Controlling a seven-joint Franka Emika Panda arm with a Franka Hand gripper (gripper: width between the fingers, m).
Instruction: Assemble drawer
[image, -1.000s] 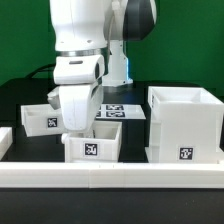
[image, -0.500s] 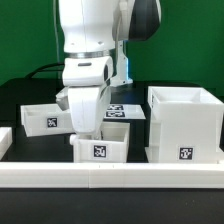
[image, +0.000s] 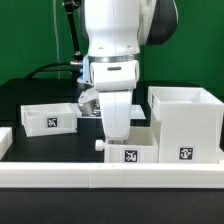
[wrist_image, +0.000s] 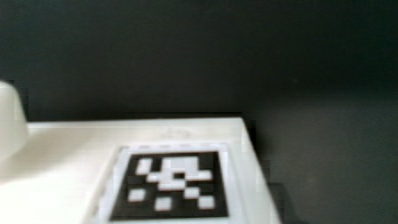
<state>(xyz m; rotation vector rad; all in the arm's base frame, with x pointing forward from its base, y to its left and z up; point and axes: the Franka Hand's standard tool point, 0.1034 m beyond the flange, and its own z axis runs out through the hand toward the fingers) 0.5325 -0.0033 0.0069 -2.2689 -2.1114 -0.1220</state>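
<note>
The surface (image: 30, 95) is matt black, and a green wall (image: 30, 40) closes off the room behind it, with dark cables (image: 60, 68) trailing down at the back. A long low white rail (image: 60, 176) runs along the front edge. A white piece (image: 4, 138) pokes in at the exterior view's left edge, too cut off to name.

The drawer lies in three parts. The tall box (image: 185, 118) stands upright at the exterior view's right, its top open onto its own white inner walls and a square tag (image: 186, 154) low on its front. The far tray (image: 40, 118) sits well apart at the exterior view's left, open side up, with a tag of its own (image: 50, 122). The near tray (image: 140, 152) is just behind the rail and right beside the tall box; I cannot tell if they touch. A small round knob (image: 98, 143) sticks out of its side.

The white arm (image: 112, 60) reaches straight down into the near tray. The tips of the jaws are hidden behind the tray's wall, but the tray has travelled with the arm from further to the exterior view's left, so they are clamped on it. The wrist view, blurred, shows that tray's tag (wrist_image: 173, 183) close up.
</note>
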